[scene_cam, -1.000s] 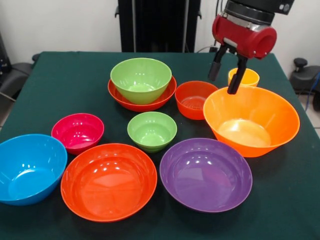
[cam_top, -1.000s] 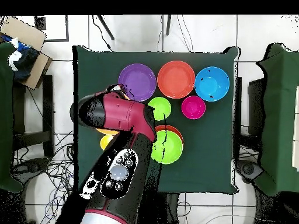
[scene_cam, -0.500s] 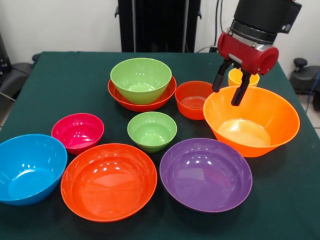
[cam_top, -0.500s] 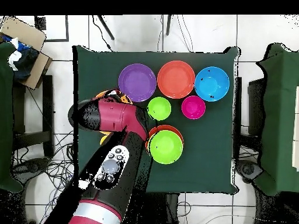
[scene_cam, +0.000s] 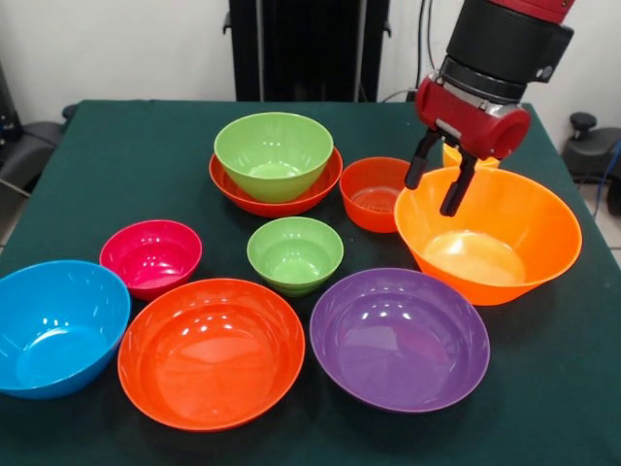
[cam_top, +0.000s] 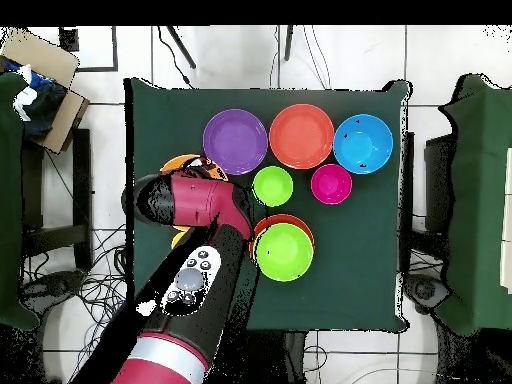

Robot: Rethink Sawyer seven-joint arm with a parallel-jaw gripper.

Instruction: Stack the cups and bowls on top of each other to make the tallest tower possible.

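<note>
1. The end effector (scene_cam: pixel 434 187) hangs with its two fingers spread and nothing between them, tips right at the far rim of the large orange bowl (scene_cam: pixel 488 236).
2. Key relation: one finger (scene_cam: pixel 454 192) sits inside the rim, the other looks just outside it, so the bowl wall lies between them and straight below.
3. The bowl itself rests on the surface (scene_cam: pixel 116 165), not yet lifted.
4. The tower so far, lime green bowl (scene_cam: pixel 274 155) nested in the wide red-orange bowl (scene_cam: pixel 238 189), stands well apart, toward the picture's left in the front view.
5. A small red-orange bowl (scene_cam: pixel 374 192) sits between the two; the yellow-orange cup (scene_cam: pixel 449 156) peeks out behind the end effector.
6. My read: a short drop, a pinch on the rim, then a carry sideways.
</note>
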